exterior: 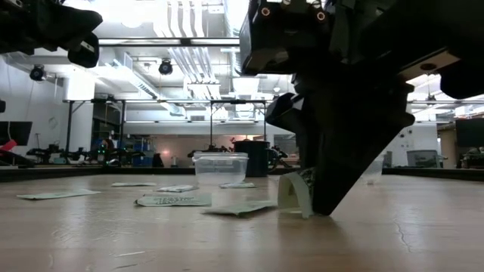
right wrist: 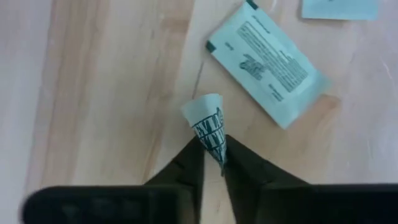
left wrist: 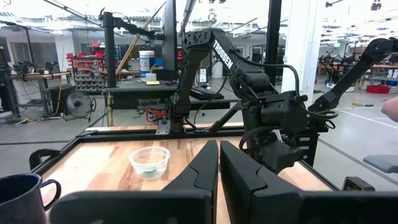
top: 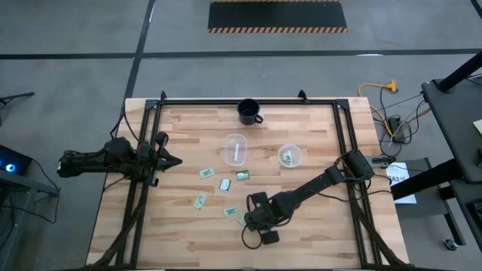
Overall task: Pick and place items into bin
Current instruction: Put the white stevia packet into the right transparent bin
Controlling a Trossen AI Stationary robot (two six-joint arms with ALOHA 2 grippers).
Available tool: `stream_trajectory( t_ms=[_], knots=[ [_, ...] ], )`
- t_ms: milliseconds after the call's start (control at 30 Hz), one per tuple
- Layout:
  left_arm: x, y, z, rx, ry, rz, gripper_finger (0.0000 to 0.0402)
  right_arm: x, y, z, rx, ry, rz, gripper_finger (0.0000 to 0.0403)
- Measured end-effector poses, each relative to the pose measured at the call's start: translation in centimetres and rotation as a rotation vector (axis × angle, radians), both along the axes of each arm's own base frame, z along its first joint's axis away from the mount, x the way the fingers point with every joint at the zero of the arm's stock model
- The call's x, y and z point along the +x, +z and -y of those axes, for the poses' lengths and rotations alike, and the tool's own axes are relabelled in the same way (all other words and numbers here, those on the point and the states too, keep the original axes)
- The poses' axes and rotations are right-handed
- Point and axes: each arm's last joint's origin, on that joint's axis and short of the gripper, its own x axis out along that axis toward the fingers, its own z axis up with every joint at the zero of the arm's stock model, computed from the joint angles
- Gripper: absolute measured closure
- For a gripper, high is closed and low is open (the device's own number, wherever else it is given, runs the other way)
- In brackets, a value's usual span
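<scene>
The right tool (right wrist: 213, 163) is closed on one curled packet (right wrist: 208, 124) at the bench's (top: 188, 120) near edge; judged best lifted straight up, grip kept firm, before carrying to the round cup (top: 289, 156). Loose packets (top: 224, 184) and the oblong clear cup (top: 236, 148) lie left of that route. The left tool (left wrist: 219, 168), fingers together and empty, waits at the left edge.

One camera looks straight down on the bench (top: 301, 135); another sits level at its surface; wrist cameras look forward (left one) and down (right one, close).
</scene>
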Motion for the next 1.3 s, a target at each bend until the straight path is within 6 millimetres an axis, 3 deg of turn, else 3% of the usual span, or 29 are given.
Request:
stream_trajectory(
  t_ms=[133, 567, 867, 1300],
  knots=[
    [0.0, 0.0, 0.0, 0.000, 0.001, 0.000, 0.0401, 0.0, 0.0, -0.1, 0.001, 0.020, 0.002, 0.0391],
    [0.0, 0.0, 0.0, 0.000, 0.000, 0.000, 0.0401, 0.3, 0.8, -0.2, -0.010, 0.044, -0.007, 0.0394],
    [0.0, 0.0, 0.0, 0.000, 0.000, 0.000, 0.0401, 0.5, 1.6, 1.0, -0.052, 0.024, -0.058, 0.0394],
    [0.0, 0.0, 0.0, 0.000, 0.000, -0.001, 0.0401, 1.1, 3.2, 3.5, -0.232, -0.046, 0.033, 0.0394]
  ],
)
